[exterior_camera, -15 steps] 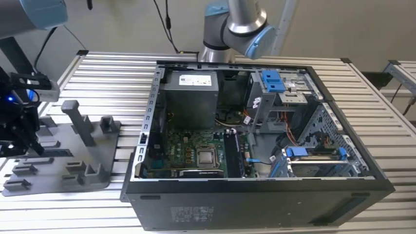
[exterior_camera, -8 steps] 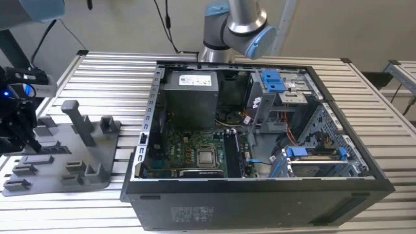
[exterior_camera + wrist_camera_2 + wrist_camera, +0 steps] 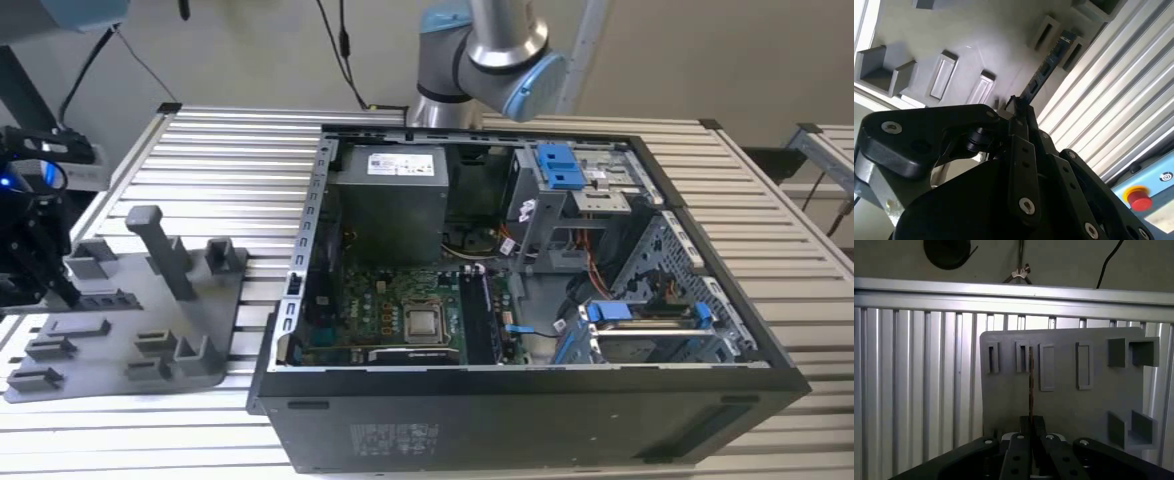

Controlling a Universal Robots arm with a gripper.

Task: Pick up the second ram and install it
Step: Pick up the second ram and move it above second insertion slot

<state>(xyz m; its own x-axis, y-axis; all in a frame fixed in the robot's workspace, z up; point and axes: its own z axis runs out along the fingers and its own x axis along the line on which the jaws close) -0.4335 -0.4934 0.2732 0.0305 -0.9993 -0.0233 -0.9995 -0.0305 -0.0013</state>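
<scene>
While the exterior view is wide, it places the gripper (image 3: 54, 285) as a dark mass over the grey holder tray (image 3: 200, 330), at the tray's edge farthest from the open PC case (image 3: 534, 420). The upright post (image 3: 150, 235) stands on the tray, between gripper and case. Tray and case both sit on the slatted table (image 3: 227, 150). I can't make out the ram from here.

Second wrist view: the second ram (image 3: 1046, 65) is a dark strip with chips along it. Its far end sits between two raised pockets (image 3: 1044, 31) at the tray's (image 3: 979, 30) edge. Its near end goes straight into the gripper (image 3: 1016, 107). The black fingers (image 3: 1021, 150) are pressed together on that near end and pinch it. A red button (image 3: 1140, 197) shows beyond the table slats (image 3: 1114, 100), well apart from the tray.

First wrist view: the ram (image 3: 1030, 385) is seen edge-on, as a thin line across the tray's (image 3: 1064, 410) face. It runs from beside a narrow pocket (image 3: 1023, 357) down into the gripper (image 3: 1031, 422). The jaws are closed around it, with no gap visible either side. I can't tell if the far end is seated in the pocket or just off it. Other pockets on the tray (image 3: 1084, 365) sit alongside.
</scene>
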